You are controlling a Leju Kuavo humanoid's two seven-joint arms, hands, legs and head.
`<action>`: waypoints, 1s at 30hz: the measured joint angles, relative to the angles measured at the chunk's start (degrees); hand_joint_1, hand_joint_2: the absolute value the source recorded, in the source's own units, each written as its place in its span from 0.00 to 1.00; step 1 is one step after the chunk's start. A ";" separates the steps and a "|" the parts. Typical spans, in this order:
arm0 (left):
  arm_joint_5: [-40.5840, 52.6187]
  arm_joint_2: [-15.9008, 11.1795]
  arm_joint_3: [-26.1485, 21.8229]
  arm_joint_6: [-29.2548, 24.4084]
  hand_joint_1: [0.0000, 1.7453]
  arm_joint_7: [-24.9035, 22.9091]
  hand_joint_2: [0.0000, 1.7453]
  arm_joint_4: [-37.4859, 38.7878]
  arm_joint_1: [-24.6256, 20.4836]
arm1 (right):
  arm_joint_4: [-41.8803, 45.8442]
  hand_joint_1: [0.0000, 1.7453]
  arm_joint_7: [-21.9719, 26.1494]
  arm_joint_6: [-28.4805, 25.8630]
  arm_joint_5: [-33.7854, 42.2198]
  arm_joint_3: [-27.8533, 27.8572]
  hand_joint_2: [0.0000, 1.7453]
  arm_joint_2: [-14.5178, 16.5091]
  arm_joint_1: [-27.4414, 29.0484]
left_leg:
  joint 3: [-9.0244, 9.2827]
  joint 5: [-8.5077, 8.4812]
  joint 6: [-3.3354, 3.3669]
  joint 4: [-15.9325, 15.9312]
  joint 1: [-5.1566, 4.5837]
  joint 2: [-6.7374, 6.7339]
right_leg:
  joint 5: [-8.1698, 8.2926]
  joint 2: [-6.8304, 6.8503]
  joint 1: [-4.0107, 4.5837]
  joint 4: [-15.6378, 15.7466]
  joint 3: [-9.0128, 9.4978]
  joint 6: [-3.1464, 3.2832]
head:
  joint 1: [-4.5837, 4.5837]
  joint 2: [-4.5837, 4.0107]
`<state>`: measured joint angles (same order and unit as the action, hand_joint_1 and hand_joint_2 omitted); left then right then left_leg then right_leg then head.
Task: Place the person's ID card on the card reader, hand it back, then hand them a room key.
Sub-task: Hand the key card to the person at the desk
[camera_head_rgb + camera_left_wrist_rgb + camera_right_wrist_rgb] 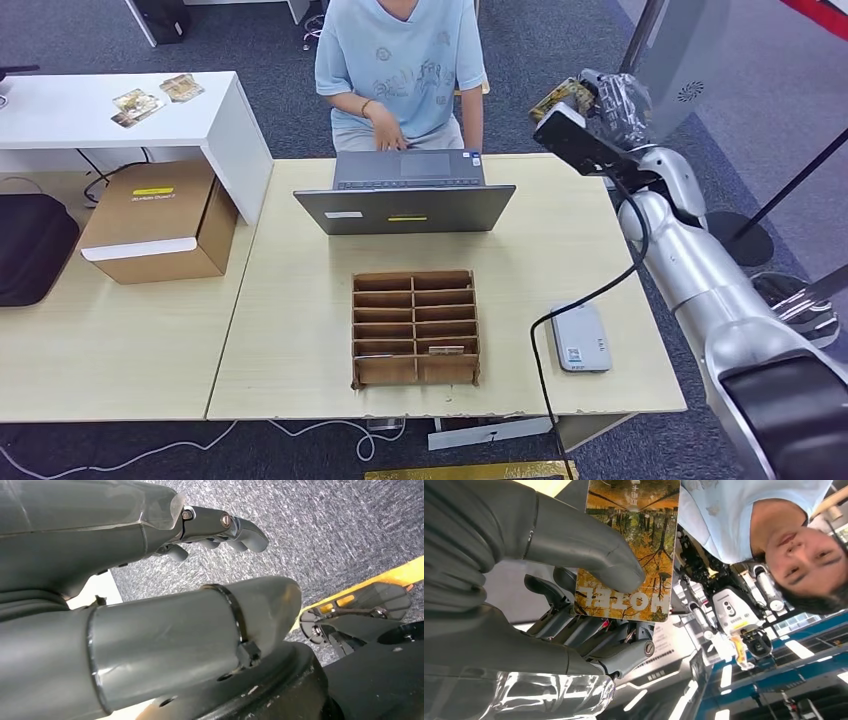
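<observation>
Right hand (610,100) pinches hotel key card (634,545), raised beyond laptop (405,195), near person (400,60). Left hand (210,525) fingers open, holding nothing.

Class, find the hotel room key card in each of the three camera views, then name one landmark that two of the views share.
Head view: hotel room key card sits upper right, held in the raised right hand, beside the seated person.
Left wrist view: not in it.
Right wrist view: card at top centre, pinched under the thumb.
Shared landmark: the person's light blue shirt.
</observation>
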<state>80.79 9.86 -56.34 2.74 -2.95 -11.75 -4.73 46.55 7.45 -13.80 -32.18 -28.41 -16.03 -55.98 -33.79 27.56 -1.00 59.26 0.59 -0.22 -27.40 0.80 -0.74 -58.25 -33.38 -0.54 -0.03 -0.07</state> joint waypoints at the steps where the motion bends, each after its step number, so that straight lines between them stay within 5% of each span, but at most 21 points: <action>1: 0.01 -0.01 0.01 0.12 0.00 0.00 0.00 0.01 -0.02 | -0.33 1.00 -0.10 -0.65 -0.95 -0.35 1.00 0.37 -0.06 | 0.00 0.00 0.00 0.00 0.00 0.00 | 0.00 0.00 0.00 0.00 0.00 0.00 | 0.01 0.00; 16: 0.11 -0.01 0.39 0.69 0.00 -0.07 0.00 0.01 -0.11 | -7.91 1.00 -5.45 -3.77 -18.06 -4.77 1.00 8.12 -4.99 | 0.01 -0.01 -0.02 0.00 0.02 -0.01 | 0.00 -0.02 0.01 -0.02 -0.01 0.00 | 0.01 0.00; 30: -0.18 -0.02 0.42 0.38 0.00 -0.07 0.00 0.02 -0.09 | -13.66 1.00 -6.69 -5.47 -21.98 -5.27 1.00 12.88 -9.16 | 0.01 -0.01 -0.02 0.00 0.01 0.00 | 0.00 -0.02 0.01 -0.02 -0.01 0.00 | 0.00 0.00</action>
<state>80.61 9.84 -55.92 3.13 -3.02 -11.74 -4.82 32.90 0.77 -19.27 -54.16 -33.68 -3.15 -65.15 -33.78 27.54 -1.02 59.26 0.61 -0.22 -27.40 0.78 -0.73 -58.26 -33.39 -0.54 -0.03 -0.07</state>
